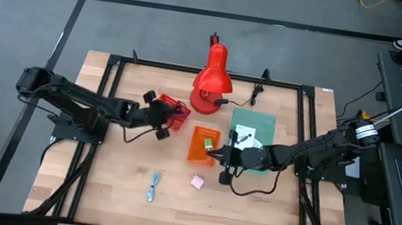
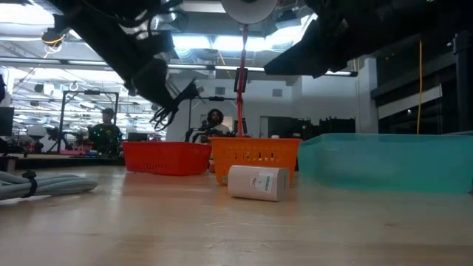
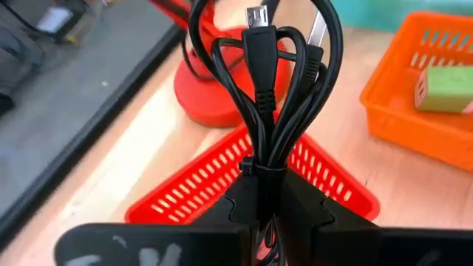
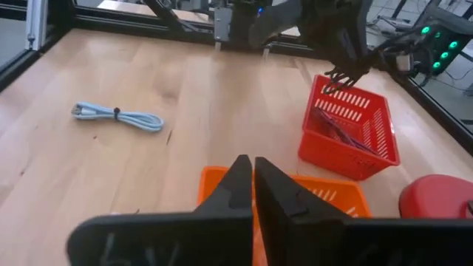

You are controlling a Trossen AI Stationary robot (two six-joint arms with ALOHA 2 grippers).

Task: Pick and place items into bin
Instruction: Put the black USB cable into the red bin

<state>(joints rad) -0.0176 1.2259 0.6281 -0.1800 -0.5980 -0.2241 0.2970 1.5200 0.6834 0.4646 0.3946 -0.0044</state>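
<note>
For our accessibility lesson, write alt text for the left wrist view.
The left hand grips a bundled black coiled cable above a red slotted plastic basket. Beyond stand a red desk lamp's round base and an orange plastic basket holding a green block.

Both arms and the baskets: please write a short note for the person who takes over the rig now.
Left gripper: shut on the black cable, held above the red basket.
Right gripper: shut, empty, over the orange basket.
Done: green block lies in the orange basket; a dark red cord lies in the red basket.
Left: drop the black cable; pale blue cable and pink cube remain on the table.
</note>
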